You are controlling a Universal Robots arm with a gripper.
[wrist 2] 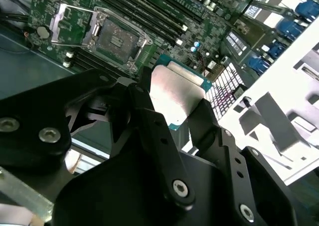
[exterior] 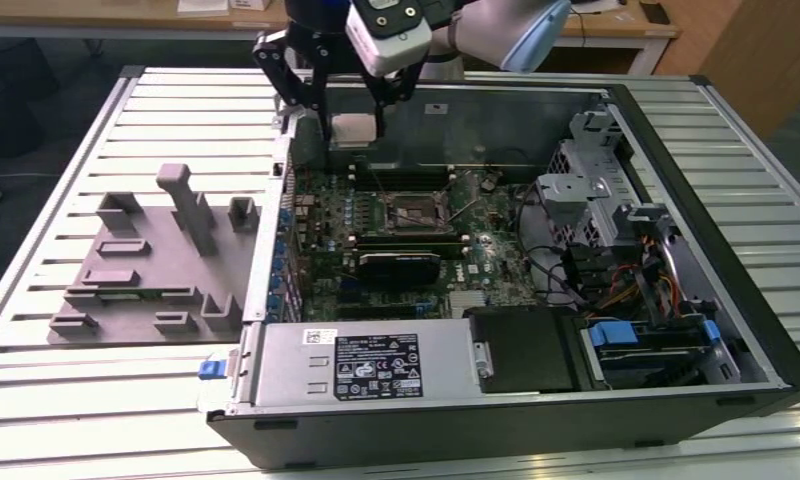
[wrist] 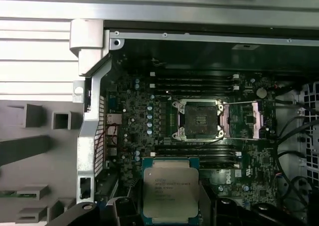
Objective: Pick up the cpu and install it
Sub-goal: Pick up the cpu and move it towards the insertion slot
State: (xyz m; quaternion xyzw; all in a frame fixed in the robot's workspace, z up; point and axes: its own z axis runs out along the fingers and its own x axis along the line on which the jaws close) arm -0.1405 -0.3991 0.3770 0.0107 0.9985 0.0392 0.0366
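The gripper (exterior: 355,126) is clamped on the cpu (wrist: 170,188), holding it by two opposite edges. The cpu hangs in the air over the far part of the open computer case (exterior: 760,330), apart from the open socket (wrist: 198,120) on the motherboard

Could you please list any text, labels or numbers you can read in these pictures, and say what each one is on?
Nothing here is legible enough to quote.
Print lines on the metal top of the cpu, held in the gripper: too small to read.
Large label on the power supply: symbols and print, too small to read.
Small white sticker above it: unreadable.
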